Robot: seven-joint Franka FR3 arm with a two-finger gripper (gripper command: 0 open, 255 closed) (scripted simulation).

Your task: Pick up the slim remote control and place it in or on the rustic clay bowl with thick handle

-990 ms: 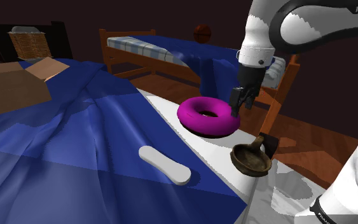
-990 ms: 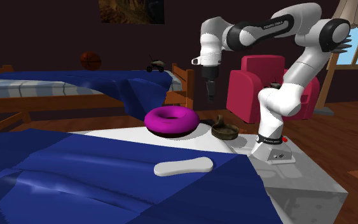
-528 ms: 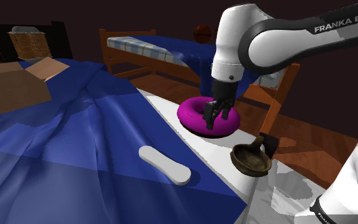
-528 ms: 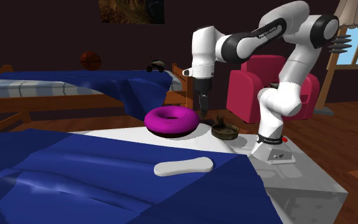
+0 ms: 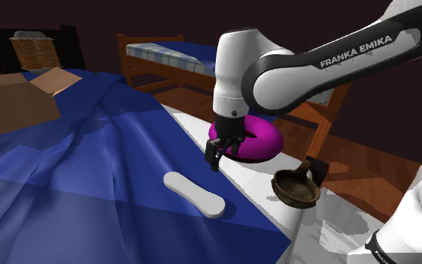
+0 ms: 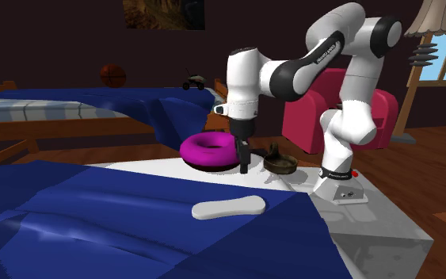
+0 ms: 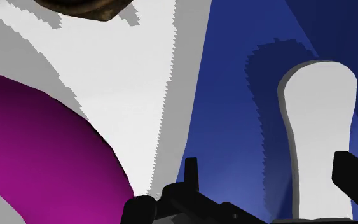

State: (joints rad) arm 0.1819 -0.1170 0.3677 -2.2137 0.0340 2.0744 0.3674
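In the shoulder view, the black gripper (image 5: 218,154) is hanging nose-down over the edge where the blue cloth (image 5: 89,165) is meeting the white tabletop (image 5: 190,124), just in front of the magenta ring (image 5: 260,142). The slim white remote (image 5: 194,194) is lying flat on the cloth below and near the gripper, untouched, while the brown clay bowl (image 5: 299,196) is sitting well apart from it toward the view's right. In the second exterior view, the gripper (image 6: 245,158) is hovering between the ring (image 6: 205,150) and the bowl (image 6: 280,166), and the remote (image 6: 229,208) is resting nearer the camera on the cloth's edge. In the wrist view, the gripper (image 7: 268,159) is standing wide, its fingers (image 7: 191,172) apart and clasping nothing; the remote (image 7: 317,127) is lying lengthwise on the blue cloth (image 7: 234,95), partly behind one finger, with the ring (image 7: 44,159) and the bowl's rim (image 7: 85,7) on the white surface (image 7: 145,76).
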